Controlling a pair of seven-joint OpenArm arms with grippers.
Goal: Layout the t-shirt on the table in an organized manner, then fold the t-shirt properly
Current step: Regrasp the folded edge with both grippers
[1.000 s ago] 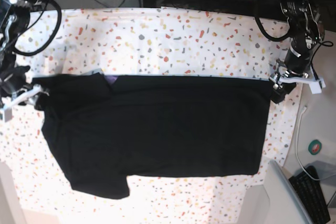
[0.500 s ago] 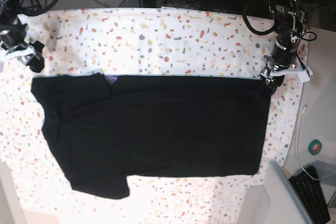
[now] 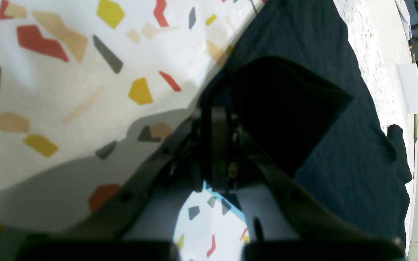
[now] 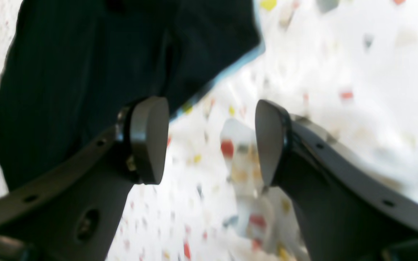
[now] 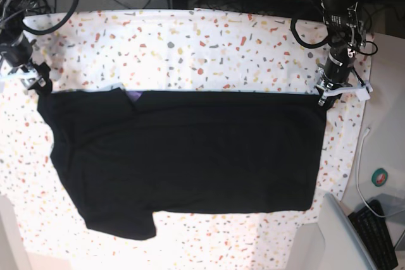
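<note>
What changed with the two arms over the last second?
The left pincer came down onto the t-shirt's far corner and shut on it. The right pincer lifted off the other corner, swung away, then came back, open, empty. The shirt stayed flat on the table.

Lay spread flat across the middle of the desk (image 5: 209, 42): a black t-shirt (image 5: 190, 156), folded to a straight upper edge running side to side in the base view. Showed a sliver of purple print (image 5: 134, 96) at that edge, near the neck. Ended square at that view's right; bulged into an uneven sleeve flap at the lower left. Was covered, the desk, in white cloth flecked with red, orange, yellow and grey, bare above and below the shirt.
</note>
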